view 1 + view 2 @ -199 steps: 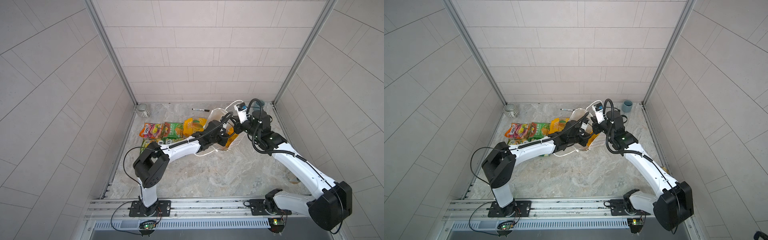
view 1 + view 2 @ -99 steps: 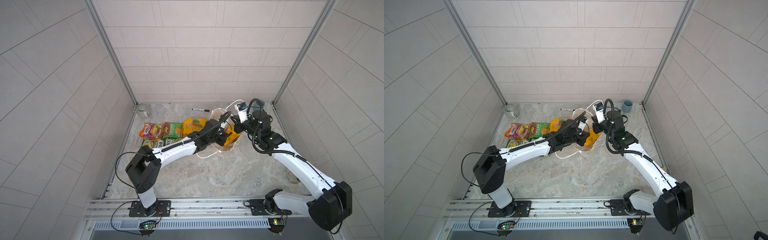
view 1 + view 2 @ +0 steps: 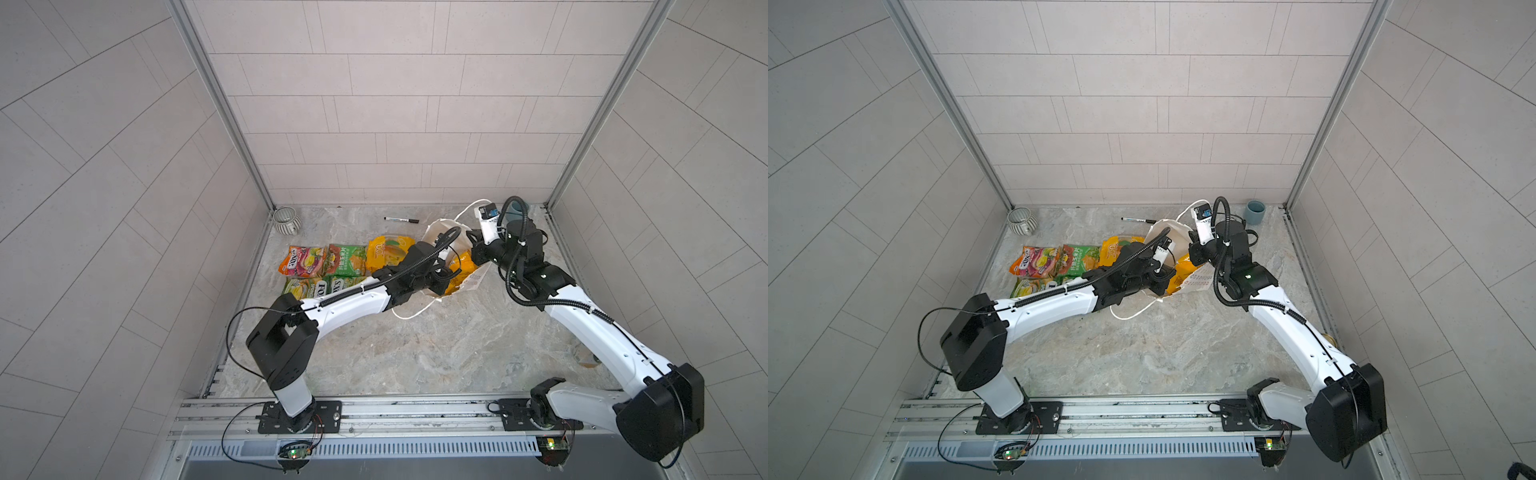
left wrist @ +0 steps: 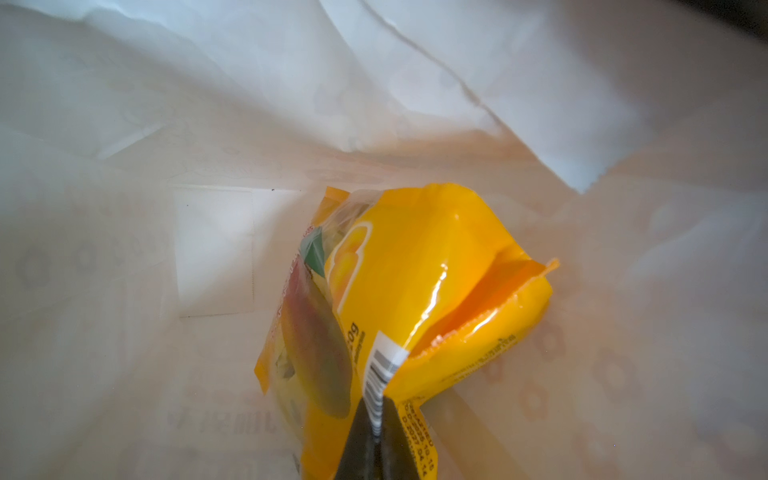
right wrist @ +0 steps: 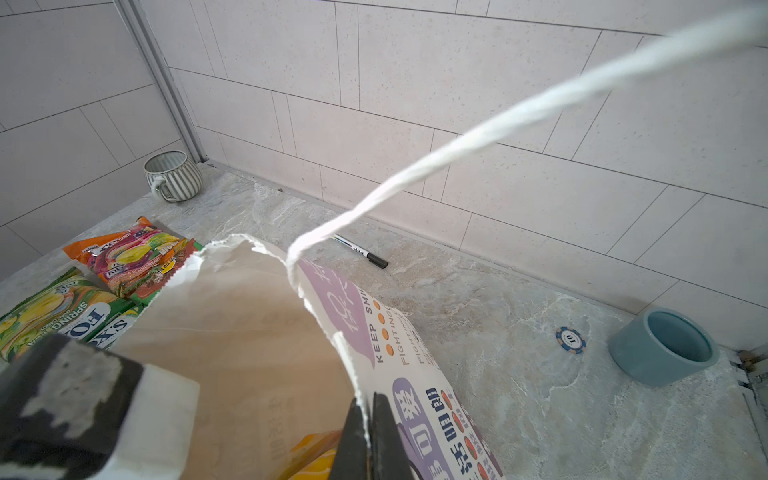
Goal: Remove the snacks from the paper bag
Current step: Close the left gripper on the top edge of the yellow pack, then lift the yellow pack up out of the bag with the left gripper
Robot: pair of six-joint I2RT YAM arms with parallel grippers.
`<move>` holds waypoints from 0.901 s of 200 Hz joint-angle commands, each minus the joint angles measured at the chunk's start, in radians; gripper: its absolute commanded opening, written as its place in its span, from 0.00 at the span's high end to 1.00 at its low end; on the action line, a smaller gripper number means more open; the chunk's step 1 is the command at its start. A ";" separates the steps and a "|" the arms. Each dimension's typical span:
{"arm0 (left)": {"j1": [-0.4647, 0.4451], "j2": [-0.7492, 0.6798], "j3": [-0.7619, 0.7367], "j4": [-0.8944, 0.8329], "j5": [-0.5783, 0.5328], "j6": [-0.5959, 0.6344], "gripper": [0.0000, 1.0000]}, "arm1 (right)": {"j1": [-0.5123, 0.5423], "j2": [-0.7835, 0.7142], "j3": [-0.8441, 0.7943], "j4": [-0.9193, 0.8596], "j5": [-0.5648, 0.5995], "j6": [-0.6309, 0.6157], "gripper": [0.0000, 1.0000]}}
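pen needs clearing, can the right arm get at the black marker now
Probably not yet: the right end effector is shut on the paper bag rim; the marker itself lies unobstructed.

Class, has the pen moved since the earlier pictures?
No. In a top view the pen lies just as far from the striped bowl as before.

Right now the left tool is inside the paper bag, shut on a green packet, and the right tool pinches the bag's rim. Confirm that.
The colour is wrong. In the left wrist view the left tool is shut on a yellow-orange packet, not a green one, inside the paper bag. The right tool does pinch the bag's rim.
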 commanded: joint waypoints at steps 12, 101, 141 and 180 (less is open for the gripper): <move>-0.006 -0.095 0.019 0.051 -0.005 0.030 1.00 | -0.006 -0.016 0.009 -0.015 0.024 0.017 1.00; -0.006 -0.178 0.091 -0.026 -0.005 0.064 1.00 | -0.035 -0.009 0.036 -0.018 0.071 0.044 1.00; -0.006 -0.185 0.144 -0.055 0.005 0.074 1.00 | -0.040 -0.025 0.025 -0.014 0.088 0.049 1.00; -0.006 -0.183 0.187 -0.067 0.021 0.083 1.00 | -0.043 -0.039 0.013 -0.015 0.116 0.050 1.00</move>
